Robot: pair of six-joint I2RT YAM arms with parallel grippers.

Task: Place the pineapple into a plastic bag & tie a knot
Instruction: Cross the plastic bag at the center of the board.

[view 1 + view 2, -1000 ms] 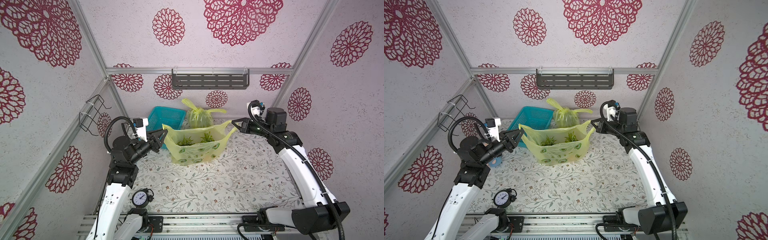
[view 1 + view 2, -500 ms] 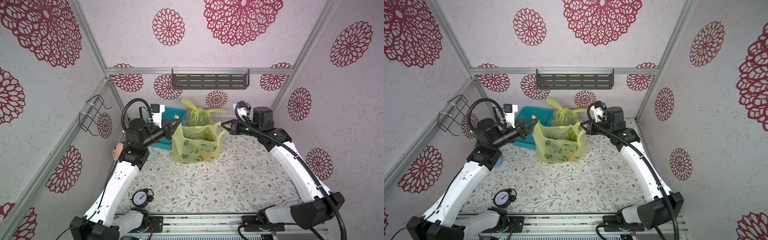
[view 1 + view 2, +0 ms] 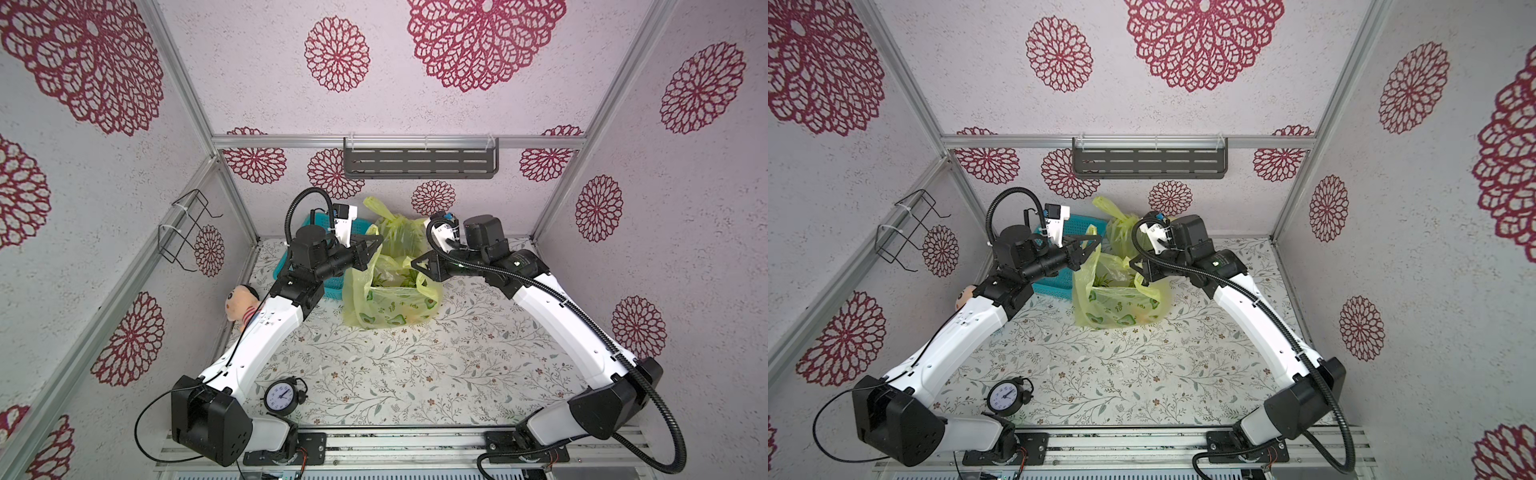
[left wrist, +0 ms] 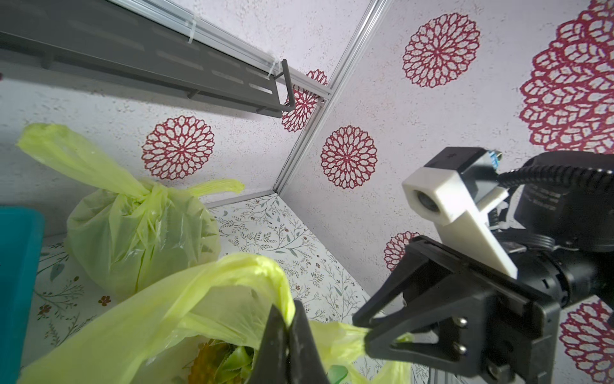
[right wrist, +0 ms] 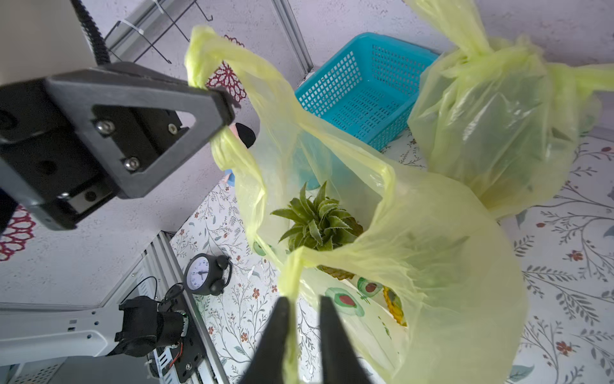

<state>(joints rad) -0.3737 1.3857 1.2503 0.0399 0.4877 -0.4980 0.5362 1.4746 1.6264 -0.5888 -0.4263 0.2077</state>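
The left fingers [image 4: 300, 345] are pressed together, pinching one handle [image 4: 232, 276] of the open bag [image 3: 390, 299] and holding it up above the bag's mouth. The right fingers [image 5: 332, 342] stand a little apart with a clear gap. The other handle [image 5: 290, 282] runs down through that gap, lying against one finger and not clamped. Both arms rise from the front edge of the table [image 3: 415, 374], bend at the elbow and reach inward toward the back. Their wrists are turned so the two sets of fingers point at each other across the bag's mouth, tips near but apart. The left wrist hangs over a teal basket [image 5: 362, 89]. The pineapple [image 5: 319, 226] stands inside the bag, its green crown showing through the mouth. The bag sits on the table beside the basket and just in front of a second, tied bag [image 3: 399, 232].
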